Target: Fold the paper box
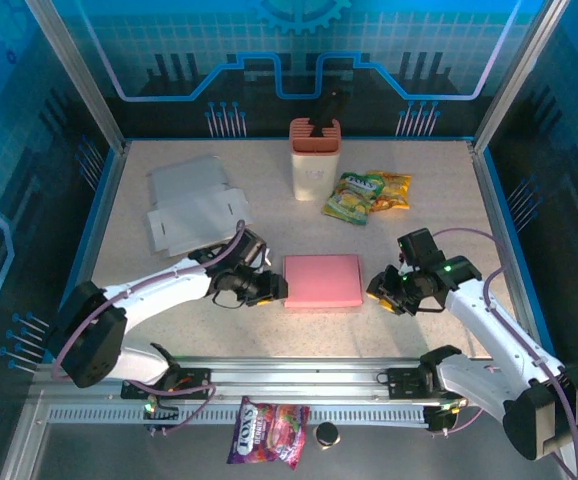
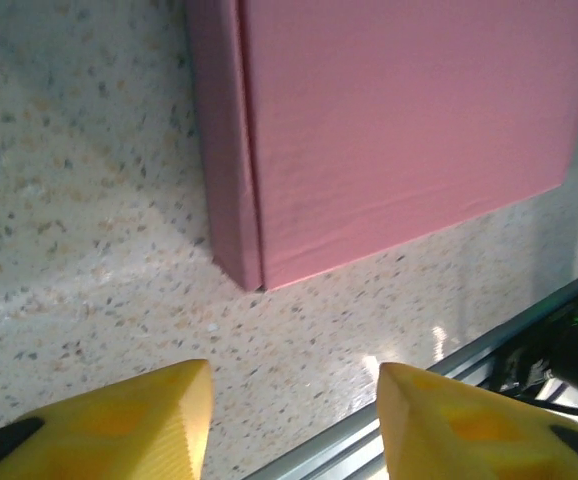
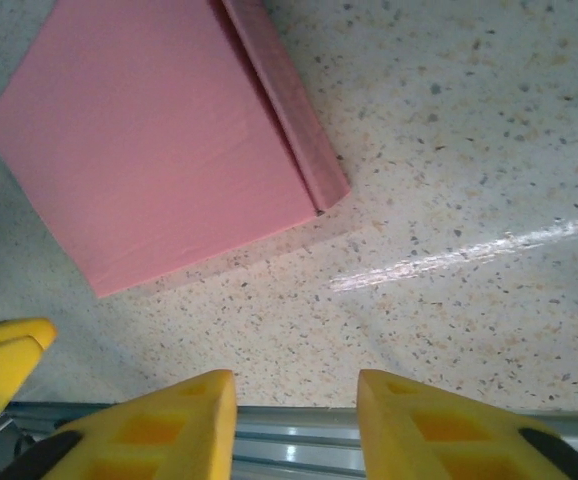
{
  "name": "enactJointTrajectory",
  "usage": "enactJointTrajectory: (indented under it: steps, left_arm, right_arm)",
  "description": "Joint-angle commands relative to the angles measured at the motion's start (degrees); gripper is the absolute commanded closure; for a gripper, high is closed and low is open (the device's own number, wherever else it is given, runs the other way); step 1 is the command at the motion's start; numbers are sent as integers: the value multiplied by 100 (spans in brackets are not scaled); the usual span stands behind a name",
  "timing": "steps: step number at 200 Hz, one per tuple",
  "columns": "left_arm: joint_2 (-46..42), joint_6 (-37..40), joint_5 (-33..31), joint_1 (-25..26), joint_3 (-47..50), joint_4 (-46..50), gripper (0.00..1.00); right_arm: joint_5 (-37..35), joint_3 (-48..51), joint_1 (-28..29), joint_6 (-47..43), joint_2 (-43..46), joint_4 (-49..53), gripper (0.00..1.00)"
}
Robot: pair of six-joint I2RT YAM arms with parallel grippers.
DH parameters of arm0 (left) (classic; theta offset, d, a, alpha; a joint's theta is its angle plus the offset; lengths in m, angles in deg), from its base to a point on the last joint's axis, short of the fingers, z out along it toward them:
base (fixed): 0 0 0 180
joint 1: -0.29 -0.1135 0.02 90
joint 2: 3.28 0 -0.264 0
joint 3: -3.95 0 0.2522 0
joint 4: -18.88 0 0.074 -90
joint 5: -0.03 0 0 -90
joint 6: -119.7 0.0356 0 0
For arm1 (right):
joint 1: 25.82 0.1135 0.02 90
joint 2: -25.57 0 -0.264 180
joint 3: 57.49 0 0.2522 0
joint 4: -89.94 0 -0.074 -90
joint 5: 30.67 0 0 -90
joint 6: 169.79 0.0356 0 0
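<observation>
Speckled surface [image 1: 439, 240] carries the pink paper box [image 1: 322, 281] at its middle, lying flat between the 2 hands. Left hand [image 2: 294, 405] is spread and empty, near the box corner. Right hand [image 3: 297, 405] is spread and empty too, apart from the box. Each wrist view cuts off part of the box.

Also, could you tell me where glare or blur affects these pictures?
Right wrist view: a bright glare streak crosses the table right of the pink box. Left wrist view: a small glint near the rail. Top view: evenly lit, sharp.
</observation>
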Motion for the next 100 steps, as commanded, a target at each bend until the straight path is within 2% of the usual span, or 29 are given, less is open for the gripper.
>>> enactJointTrajectory:
  steps: [1,35,100]
  left_arm:
    - [493,-155,345,-211,-466,188,49]
    - [1191,-81,409,-330,-772,22,52]
    - [1793,-206,568,-163,-925,-490,64]
  right_arm:
    - [207,-412,-21,-783,-305,34,58]
    - [822,-683,46,-1283,-709,-178,54]
    - [777,-1173,38,-1436,-685,100,53]
